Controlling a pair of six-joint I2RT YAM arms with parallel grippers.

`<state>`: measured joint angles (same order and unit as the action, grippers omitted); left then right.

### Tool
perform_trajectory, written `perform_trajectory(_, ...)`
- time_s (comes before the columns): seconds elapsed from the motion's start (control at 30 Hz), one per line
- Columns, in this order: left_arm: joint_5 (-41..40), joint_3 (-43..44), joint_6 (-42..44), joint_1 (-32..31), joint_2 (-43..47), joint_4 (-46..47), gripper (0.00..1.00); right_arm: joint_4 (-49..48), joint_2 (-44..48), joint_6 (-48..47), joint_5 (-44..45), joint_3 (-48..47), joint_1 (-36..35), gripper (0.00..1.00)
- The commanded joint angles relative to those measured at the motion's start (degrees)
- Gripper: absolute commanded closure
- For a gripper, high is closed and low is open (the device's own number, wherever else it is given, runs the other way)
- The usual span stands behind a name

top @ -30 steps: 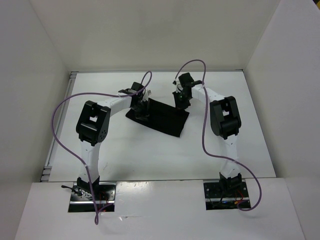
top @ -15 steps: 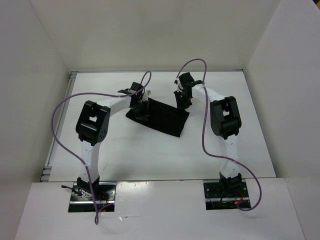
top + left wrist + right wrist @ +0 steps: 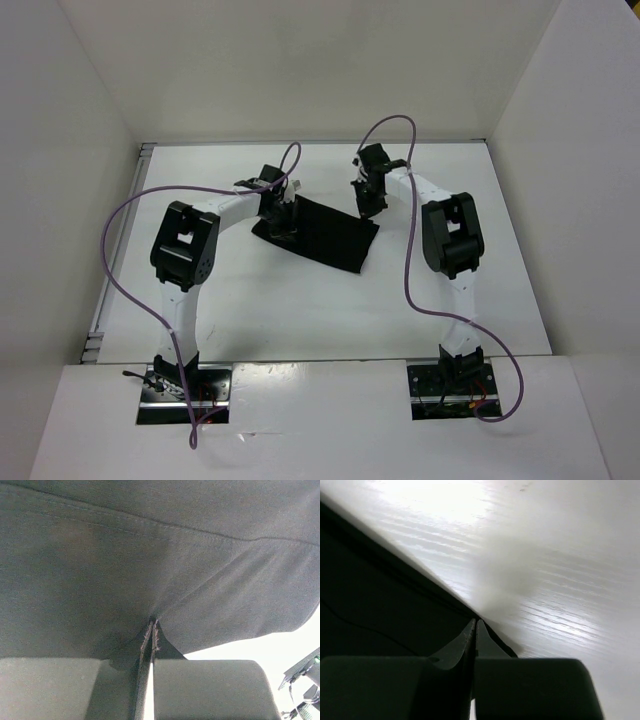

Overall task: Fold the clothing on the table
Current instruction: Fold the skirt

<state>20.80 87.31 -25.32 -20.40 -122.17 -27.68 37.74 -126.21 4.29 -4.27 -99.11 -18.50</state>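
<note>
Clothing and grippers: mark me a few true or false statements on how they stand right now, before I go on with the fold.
1. The left gripper is shut with a pinch of the clothing between its fingers. True.
2. The right gripper stands wide open over the middle of the clothing. False: it is shut, with its tips at the clothing's edge near the far right corner.
3. The clothing hangs in the air, clear of the table. False: in the top view it lies on the table.
4. The two grippers are at opposite ends of the clothing, the left at its left end. True.
</note>
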Motion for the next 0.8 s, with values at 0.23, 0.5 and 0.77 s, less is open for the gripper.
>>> perform_trajectory(0.23,-4.1,-3.7,2.6,0.4,-1.1,-1.2,0.94,-1.6,1.5,2.6,8.2,-4.7,1.7,0.85)
perform_trajectory(0.5,-1.0,-1.9,1.5,0.4,1.2,-0.7,0.92,3.6,10.6,9.0,11.7,-7.9,2.8,0.4)
perform_trajectory(0.77,-0.5,11.0,3.8,-3.2,4.0,-4.9,0.89,5.3,20.8,21.7,8.5,11.8,2.8,0.4)
